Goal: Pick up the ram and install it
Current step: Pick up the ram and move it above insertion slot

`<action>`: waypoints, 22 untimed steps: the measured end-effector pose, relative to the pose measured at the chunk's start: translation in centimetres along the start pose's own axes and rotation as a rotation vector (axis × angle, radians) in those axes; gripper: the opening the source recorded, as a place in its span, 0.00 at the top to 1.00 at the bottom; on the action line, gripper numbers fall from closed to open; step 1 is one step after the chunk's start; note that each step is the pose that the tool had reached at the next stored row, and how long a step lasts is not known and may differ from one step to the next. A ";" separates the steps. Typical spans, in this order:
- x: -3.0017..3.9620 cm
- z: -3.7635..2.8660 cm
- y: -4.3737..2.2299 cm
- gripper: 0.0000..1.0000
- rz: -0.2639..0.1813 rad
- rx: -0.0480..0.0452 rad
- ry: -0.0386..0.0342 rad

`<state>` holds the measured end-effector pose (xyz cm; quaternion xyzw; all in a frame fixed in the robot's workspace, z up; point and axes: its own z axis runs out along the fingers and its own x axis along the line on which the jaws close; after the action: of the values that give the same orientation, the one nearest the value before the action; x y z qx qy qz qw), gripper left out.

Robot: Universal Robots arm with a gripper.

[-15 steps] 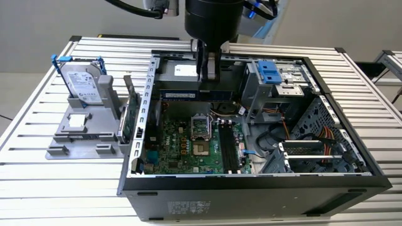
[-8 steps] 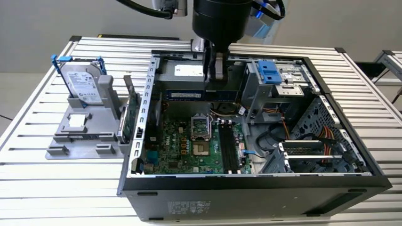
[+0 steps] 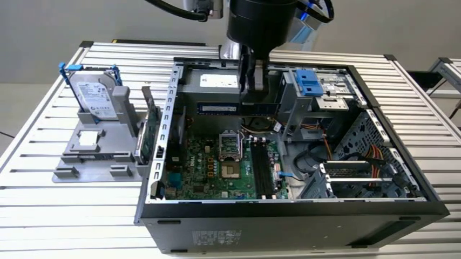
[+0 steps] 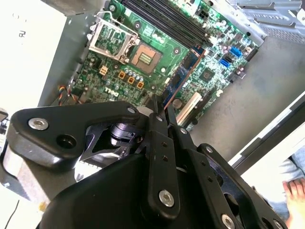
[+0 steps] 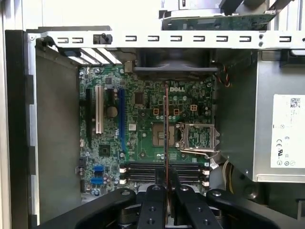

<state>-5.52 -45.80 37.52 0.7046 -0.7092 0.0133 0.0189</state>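
Slatted metal bench (image 3: 43, 216) against pale walls, with an open black case (image 3: 288, 221) lying on it, side off. Ram (image 3: 260, 108) is off the bench, in the air over the far part of the case. It is gripped by the end effector (image 3: 252, 100), fingers closed on its upper edge, long side level.

In the first wrist view the ram (image 5: 166, 124) shows edge-on as a thin line running out from the end effector (image 5: 166, 186). In the second wrist view its blue edge (image 4: 183, 71) runs out from the end effector (image 4: 162, 107) over the green board (image 4: 143, 62). Ram touches only the fingers.

Below it are the board (image 3: 209, 167), socket (image 3: 229, 145) and black slots (image 3: 260, 172). Slots sit well below the ram and run crosswise to it in the exterior view.

Tight edges:
- Grey supply (image 3: 209, 81) is near the ram's end on the exterior view's left.
- Metal cage (image 3: 310, 86) with a blue clip is near its other end on the exterior view's right.
- Case rear wall is close behind.

Open room is straight down over the board and toward the near case wall.

Outside the case, on the exterior view's left, a grey holder (image 3: 94, 156) sits on the bench. A drive (image 3: 95, 96) stands in it, and a green card (image 3: 148, 129) stands upright at its case-side edge. Both are well apart from the ram.
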 end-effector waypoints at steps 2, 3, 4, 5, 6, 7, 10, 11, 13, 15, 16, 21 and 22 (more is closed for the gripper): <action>-0.05 0.00 -0.16 1.00 0.000 0.0000 0.0000; -0.08 0.00 -0.23 1.00 0.000 0.0000 0.0000; -0.11 0.00 -0.31 1.00 0.000 0.0000 -0.0001; -0.14 -0.01 -0.38 1.00 0.000 0.0000 0.0000; -0.19 -0.01 -0.45 1.00 0.000 0.0000 0.0000; -0.23 -0.01 -0.52 1.00 0.000 0.0000 -0.0001; -0.38 -0.02 -0.73 1.00 0.000 0.0000 -0.0001; -0.44 -0.02 -0.80 1.00 0.000 0.0000 0.0000; -0.56 -0.03 -0.93 1.00 0.000 0.0000 -0.0001; -0.68 -0.04 -1.04 1.00 0.000 0.0000 -0.0001; -0.73 -0.04 -1.10 1.00 0.001 0.0000 -0.0001; -0.98 -0.06 -1.44 1.00 0.001 -0.0001 0.0000; -1.02 -0.05 -1.51 1.00 0.001 0.0000 -0.0001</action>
<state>-4.01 -44.79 37.52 0.7042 -0.7096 0.0133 0.0188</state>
